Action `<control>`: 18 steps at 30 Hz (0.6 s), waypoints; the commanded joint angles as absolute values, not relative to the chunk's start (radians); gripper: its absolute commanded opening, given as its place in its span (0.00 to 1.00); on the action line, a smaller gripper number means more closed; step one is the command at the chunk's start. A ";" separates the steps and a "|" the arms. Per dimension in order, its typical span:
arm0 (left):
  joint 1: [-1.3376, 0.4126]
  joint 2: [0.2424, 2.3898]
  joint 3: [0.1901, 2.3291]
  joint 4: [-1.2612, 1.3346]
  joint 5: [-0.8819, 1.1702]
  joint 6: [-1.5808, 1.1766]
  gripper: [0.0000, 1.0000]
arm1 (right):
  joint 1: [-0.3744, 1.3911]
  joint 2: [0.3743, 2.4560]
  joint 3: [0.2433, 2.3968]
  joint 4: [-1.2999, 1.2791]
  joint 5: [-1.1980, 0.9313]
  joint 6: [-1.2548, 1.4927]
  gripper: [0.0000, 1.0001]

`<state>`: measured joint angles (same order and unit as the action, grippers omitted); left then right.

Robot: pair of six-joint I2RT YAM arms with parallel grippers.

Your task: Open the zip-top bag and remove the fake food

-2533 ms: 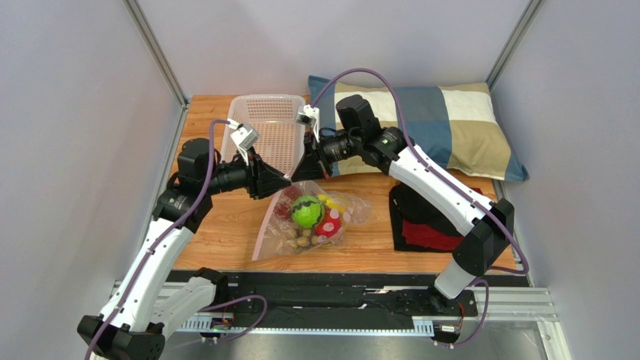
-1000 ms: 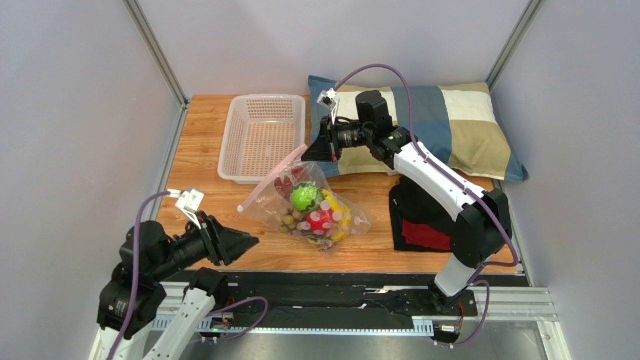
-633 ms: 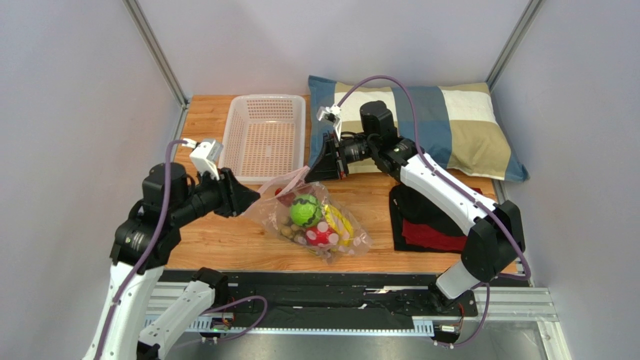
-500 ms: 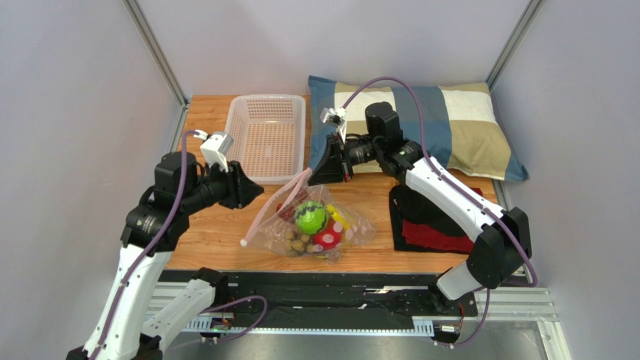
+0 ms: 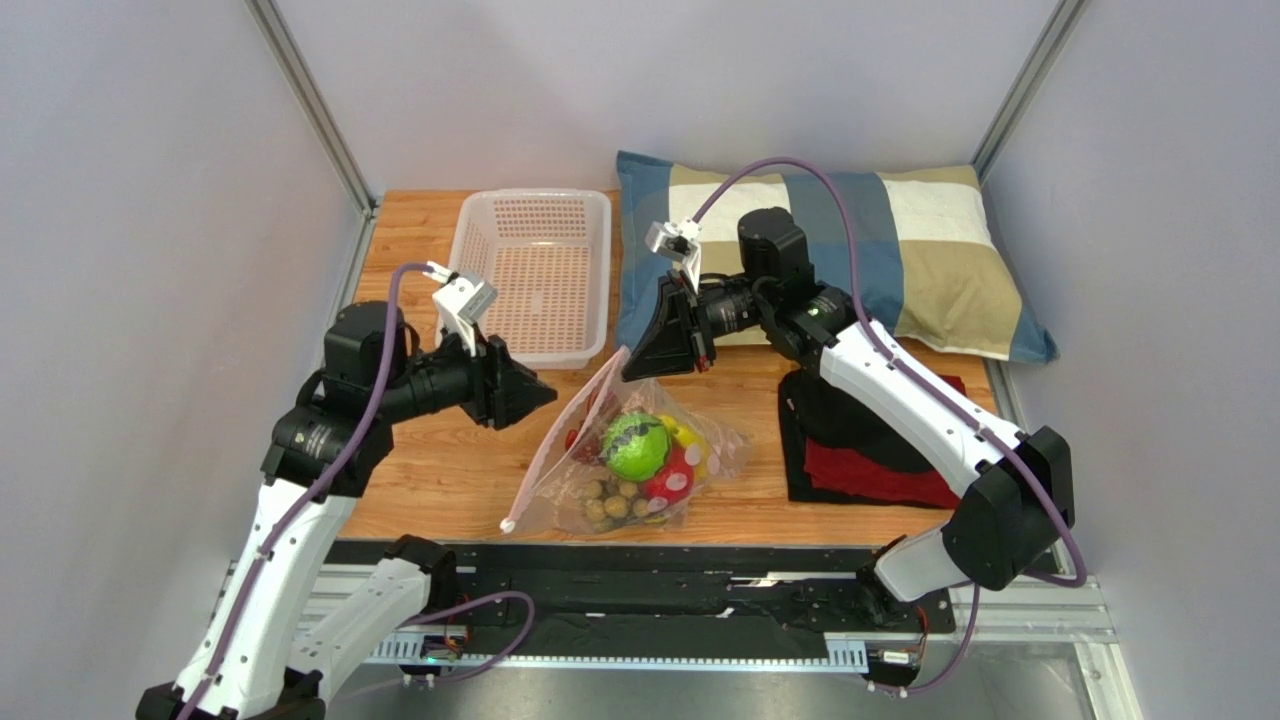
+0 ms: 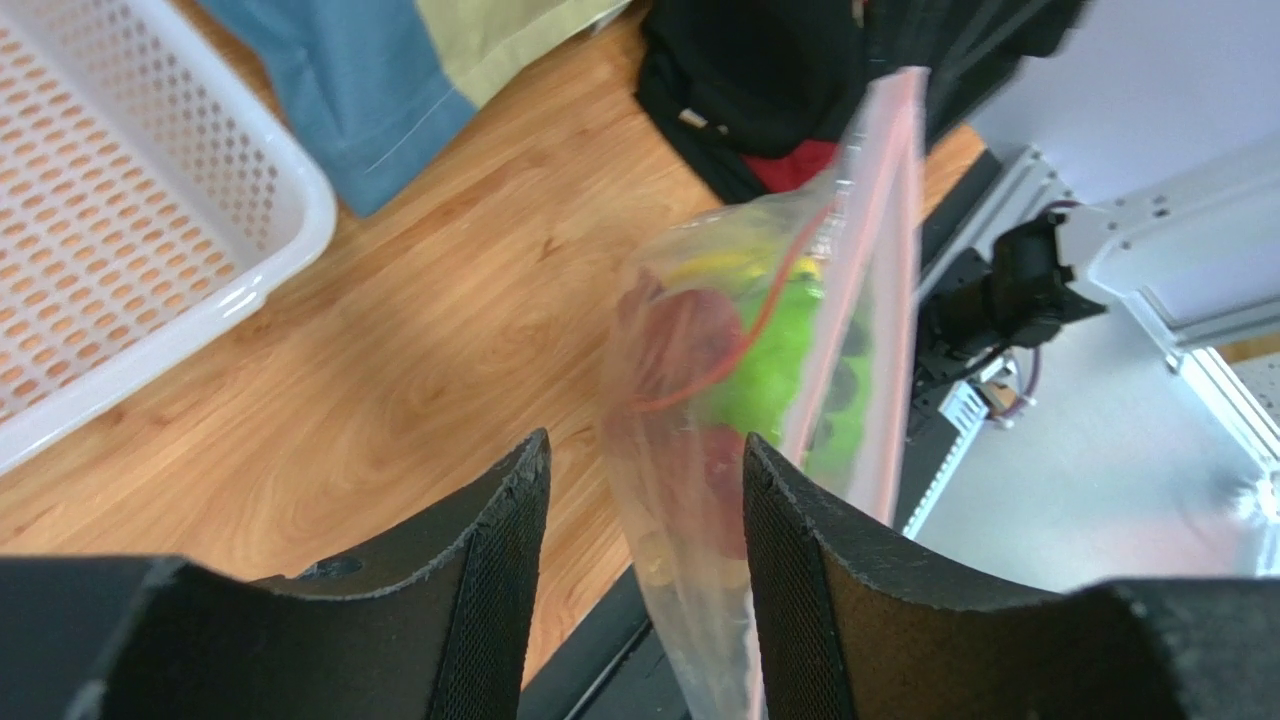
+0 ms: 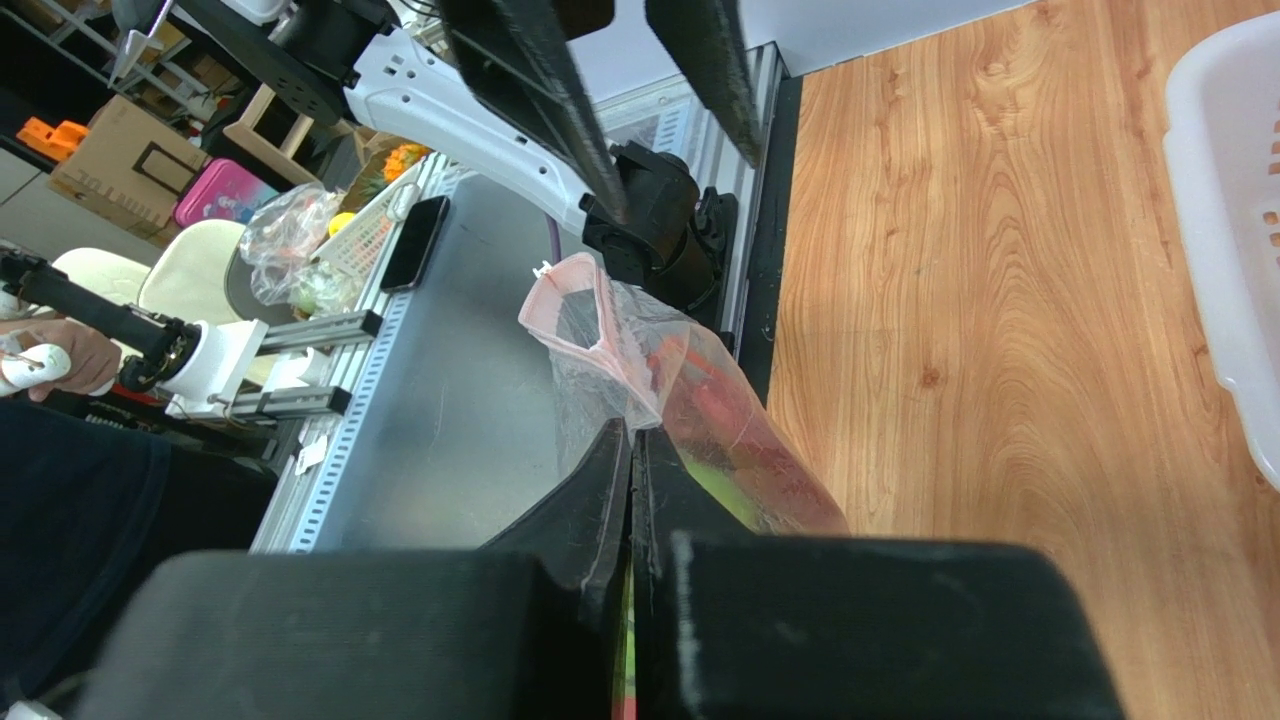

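The zip-top bag point(image 5: 646, 450) hangs from its top edge, its bottom hanging above the table. Its pinkish zip strip point(image 5: 559, 447) runs down to the left. Inside are a green ball point(image 5: 634, 444), a red round fruit point(image 5: 672, 477), a brownish cluster point(image 5: 607, 504) and a yellow banana point(image 5: 685, 435). My right gripper point(image 5: 628, 365) is shut on the bag's upper edge, also seen in the right wrist view point(image 7: 631, 435). My left gripper point(image 5: 546, 398) is open just left of the zip strip. In the left wrist view point(image 6: 643, 450) the bag point(image 6: 721, 390) shows between its fingers.
A white mesh basket point(image 5: 529, 270) stands at the back left, also in the left wrist view point(image 6: 135, 255). A checked pillow point(image 5: 902, 255) lies at the back right. A black and red cloth point(image 5: 864, 450) lies right of the bag.
My left gripper moved away from the bag, swung back to the near edge, then returned open to the bag's left side. My right gripper kept its hold and shifted slightly right, carrying the bag.
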<state>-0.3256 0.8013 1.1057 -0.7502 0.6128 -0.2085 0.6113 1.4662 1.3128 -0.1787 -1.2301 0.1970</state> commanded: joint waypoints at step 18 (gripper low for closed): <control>-0.327 0.704 0.939 -0.614 0.827 -0.270 0.56 | 0.627 1.447 1.341 -0.192 -1.261 0.181 0.00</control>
